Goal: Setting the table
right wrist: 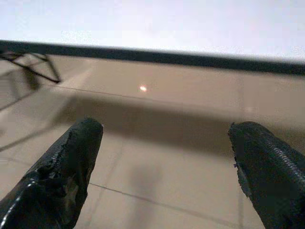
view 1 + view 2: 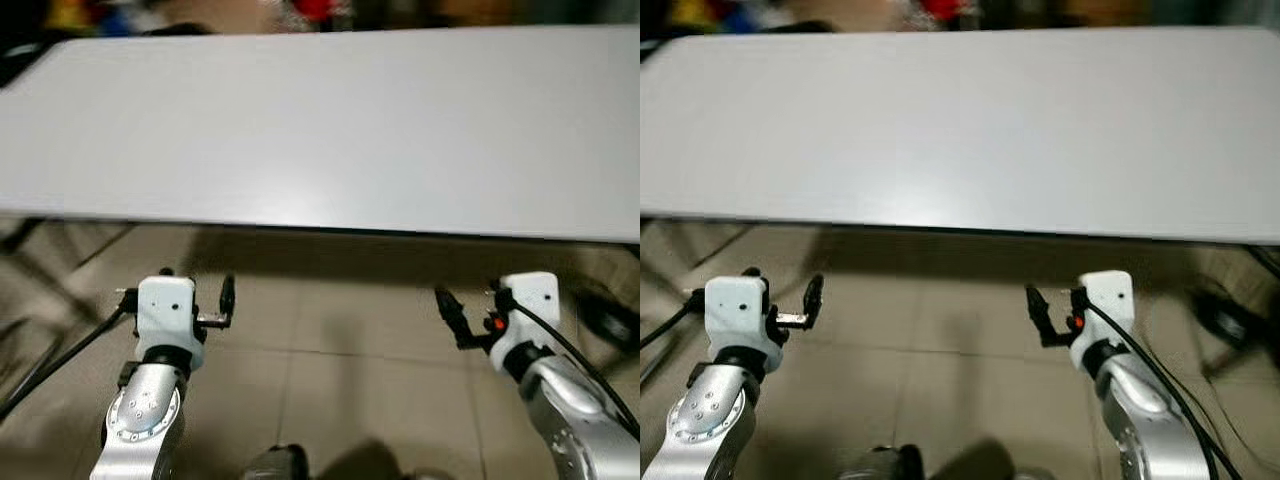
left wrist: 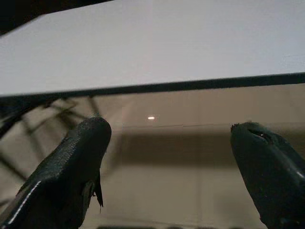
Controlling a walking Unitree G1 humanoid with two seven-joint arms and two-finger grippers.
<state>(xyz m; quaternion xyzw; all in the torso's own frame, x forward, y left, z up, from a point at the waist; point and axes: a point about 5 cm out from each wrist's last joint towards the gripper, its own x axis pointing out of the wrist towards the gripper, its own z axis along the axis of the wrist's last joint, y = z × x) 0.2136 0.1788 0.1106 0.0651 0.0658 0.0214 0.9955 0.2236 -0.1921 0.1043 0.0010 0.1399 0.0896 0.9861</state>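
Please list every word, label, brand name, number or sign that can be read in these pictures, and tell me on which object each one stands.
There is no readable text in any view.
White table: plain top, no print or label.
Left gripper and right gripper: the white wrist housings carry no legible marking; a small red dot by the right gripper is a light or button, not a sign.
Colourful objects beyond the table's far edge: too blurred to read.
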